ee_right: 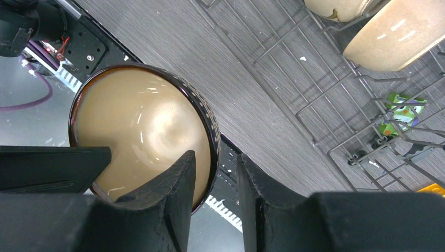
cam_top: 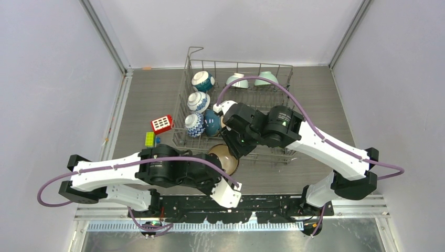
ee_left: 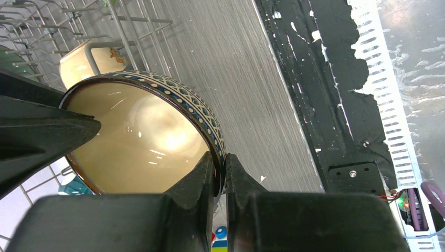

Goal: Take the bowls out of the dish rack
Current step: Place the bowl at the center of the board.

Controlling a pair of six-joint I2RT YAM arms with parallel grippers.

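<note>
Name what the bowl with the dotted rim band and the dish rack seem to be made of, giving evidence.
Bowl: likely glazed ceramic; glossy cream inside with soft highlights, painted patterned band outside. Dish rack: probably metal wire, grey; thin straight rods joined in a grid.

Cream-lined patterned bowl (ee_left: pixel 141 136) tilted beside dish rack (cam_top: pixel 258 98); other bowls (cam_top: pixel 202 81) seemingly racked.

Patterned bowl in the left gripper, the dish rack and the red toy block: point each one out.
patterned bowl (ee_left: pixel 141 142), left wrist view, its cream inner wall.
dish rack (cam_top: pixel 261 100), top external view, bare wire floor below the mint bowls.
red toy block (cam_top: pixel 161 124), top external view, its top face.
</note>
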